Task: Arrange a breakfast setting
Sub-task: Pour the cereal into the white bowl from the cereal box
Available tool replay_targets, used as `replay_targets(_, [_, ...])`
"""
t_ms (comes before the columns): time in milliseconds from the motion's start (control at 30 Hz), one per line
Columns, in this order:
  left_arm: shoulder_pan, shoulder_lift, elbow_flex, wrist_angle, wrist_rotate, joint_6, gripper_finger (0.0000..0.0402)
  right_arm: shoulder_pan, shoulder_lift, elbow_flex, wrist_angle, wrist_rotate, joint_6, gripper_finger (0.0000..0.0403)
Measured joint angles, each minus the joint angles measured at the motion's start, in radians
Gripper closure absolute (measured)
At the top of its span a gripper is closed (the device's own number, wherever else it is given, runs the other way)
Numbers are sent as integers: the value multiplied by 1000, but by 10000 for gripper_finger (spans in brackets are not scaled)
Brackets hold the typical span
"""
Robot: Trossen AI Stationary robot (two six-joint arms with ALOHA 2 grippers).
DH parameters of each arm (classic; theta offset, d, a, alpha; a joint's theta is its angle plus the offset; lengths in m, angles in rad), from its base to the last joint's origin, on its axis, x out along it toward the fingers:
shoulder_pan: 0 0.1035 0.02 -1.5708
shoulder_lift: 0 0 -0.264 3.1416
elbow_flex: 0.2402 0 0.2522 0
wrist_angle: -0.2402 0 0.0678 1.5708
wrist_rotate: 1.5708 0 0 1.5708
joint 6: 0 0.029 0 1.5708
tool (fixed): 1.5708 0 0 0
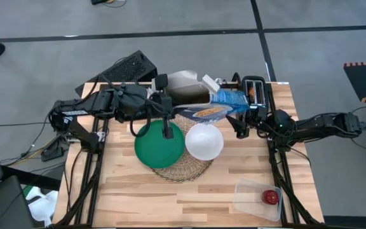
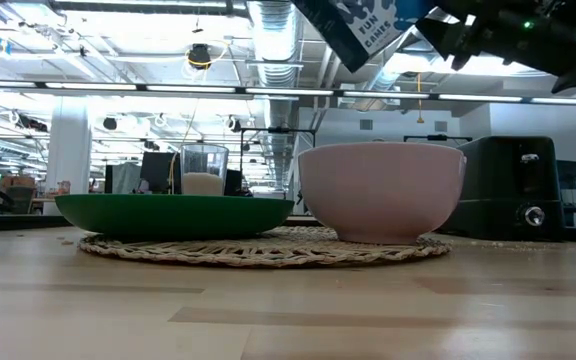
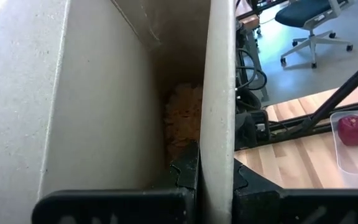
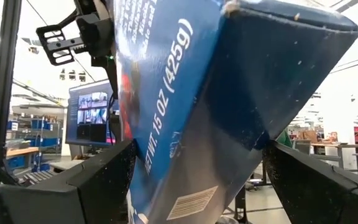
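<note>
The blue-white carton [image 1: 216, 105] is held tilted in the air between both grippers, above the far part of the white bowl [image 1: 204, 141]; it also shows at the top of the low view [image 2: 366, 25]. My left gripper [image 1: 165, 102] is shut on its open top, and flakes [image 3: 182, 115] show inside. My right gripper [image 1: 241, 117] is shut on its other end. The bowl and the green plate [image 1: 159, 145] rest side by side on the round woven mat [image 1: 183, 170]. A clear glass [image 2: 203, 170] stands behind the plate. The red apple [image 1: 271, 196] lies in a clear tub. No bagel shows. My left gripper holds one wall of the carton's open top [image 3: 219, 118], with one finger [image 3: 185, 171] inside the carton and the other [image 3: 244, 183] outside. The fingers point along the carton into its opening. The carton is lifted clear of the table. My right gripper pinches the carton's closed end [image 4: 197, 143] between its two fingers [image 4: 98, 177], one on each broad side. It comes from the table's right side. The carton sits tilted in the hold, clear of the table and above the bowl.
The black toaster [image 1: 256, 89] stands at the far right, close behind my right gripper. The clear plastic tub [image 1: 258, 198] with the apple sits at the near right corner. Bare wood lies along the near edge and the near left.
</note>
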State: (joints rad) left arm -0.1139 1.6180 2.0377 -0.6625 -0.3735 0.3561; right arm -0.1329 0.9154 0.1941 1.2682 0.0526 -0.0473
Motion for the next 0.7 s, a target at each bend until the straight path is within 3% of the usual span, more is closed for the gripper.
replay_targets(333, [-23,2,5,-12,-34,16,401,1,0,2,-39,38,25,29])
replay_targets(700, [-24,2,6,-5,-3,25,401,3,0,2,-97,85,-38,4])
